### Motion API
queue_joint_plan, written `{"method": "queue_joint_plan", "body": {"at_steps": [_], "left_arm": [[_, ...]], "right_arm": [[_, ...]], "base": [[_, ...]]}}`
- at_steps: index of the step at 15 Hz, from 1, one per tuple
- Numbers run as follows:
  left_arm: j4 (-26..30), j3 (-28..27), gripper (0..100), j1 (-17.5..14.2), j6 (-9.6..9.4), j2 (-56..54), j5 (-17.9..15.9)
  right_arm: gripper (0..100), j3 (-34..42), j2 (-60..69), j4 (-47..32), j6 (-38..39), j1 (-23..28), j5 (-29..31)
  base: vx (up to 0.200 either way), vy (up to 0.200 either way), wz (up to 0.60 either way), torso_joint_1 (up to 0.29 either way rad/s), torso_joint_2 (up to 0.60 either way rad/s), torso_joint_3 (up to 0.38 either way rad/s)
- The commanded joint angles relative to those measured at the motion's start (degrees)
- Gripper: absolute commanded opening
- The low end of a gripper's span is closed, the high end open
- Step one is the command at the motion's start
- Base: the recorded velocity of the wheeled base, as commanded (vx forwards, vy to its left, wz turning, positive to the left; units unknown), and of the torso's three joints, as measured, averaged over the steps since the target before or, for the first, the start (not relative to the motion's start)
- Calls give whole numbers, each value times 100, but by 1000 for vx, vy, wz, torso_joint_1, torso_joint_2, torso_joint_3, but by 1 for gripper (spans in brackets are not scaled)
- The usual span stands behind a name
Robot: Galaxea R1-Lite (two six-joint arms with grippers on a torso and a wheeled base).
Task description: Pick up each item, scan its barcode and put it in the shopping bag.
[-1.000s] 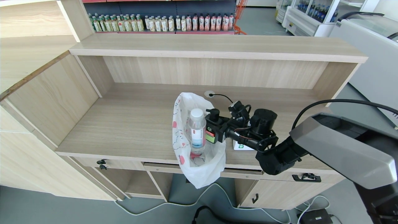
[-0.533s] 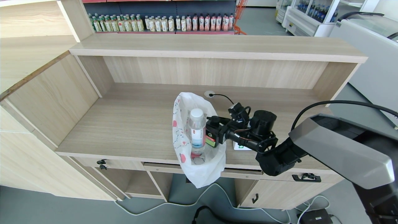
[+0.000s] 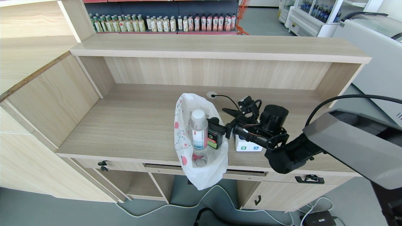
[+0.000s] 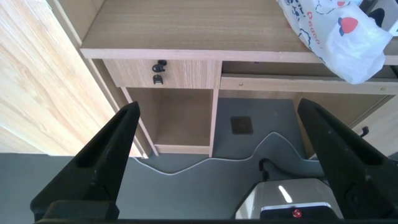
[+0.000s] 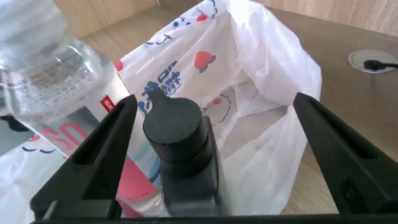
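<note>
A white shopping bag point(image 3: 185, 138) with red and blue prints stands open at the counter's front edge. Inside it stands a clear water bottle point(image 3: 198, 130) with a white cap. A black pump bottle point(image 3: 215, 135) with a green and red label leans beside it, on the bag's right. My right gripper point(image 3: 229, 123) is open just right of the bag. In the right wrist view the black pump bottle point(image 5: 183, 149) lies ahead between the wide-spread fingers point(image 5: 93, 165), next to the water bottle point(image 5: 56, 81). My left gripper point(image 4: 217, 162) hangs open above counter height, over the floor.
A small white scanner box point(image 3: 248, 145) sits on the counter point(image 3: 135, 122) under my right wrist. A black cable runs from a grommet point(image 3: 212, 94) behind the bag. The bag point(image 4: 339, 31) overhangs the drawer front. Cables lie on the floor point(image 4: 205, 165).
My right gripper let go of the black pump bottle in the bag, its fingers now spread.
</note>
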State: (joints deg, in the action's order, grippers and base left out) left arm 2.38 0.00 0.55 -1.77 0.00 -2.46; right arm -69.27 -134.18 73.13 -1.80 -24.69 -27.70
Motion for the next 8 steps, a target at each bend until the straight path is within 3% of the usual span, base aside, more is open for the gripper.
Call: {"method": "queue_joint_plan", "body": {"at_steps": [1, 5, 8], "left_arm": [[0, 0, 100, -2, 1, 9, 0], [0, 0, 100, -2, 1, 9, 0], [0, 0, 100, -2, 1, 9, 0]], "right_arm": [[100, 317, 489, 17, 13, 227, -8], [100, 915, 1360, -36, 207, 465, -8], [100, 1732, 2827, -335, 796, 509, 1]], "base": [[0, 0, 0, 0, 0, 0], [0, 0, 0, 0, 0, 0], [0, 0, 0, 0, 0, 0]]}}
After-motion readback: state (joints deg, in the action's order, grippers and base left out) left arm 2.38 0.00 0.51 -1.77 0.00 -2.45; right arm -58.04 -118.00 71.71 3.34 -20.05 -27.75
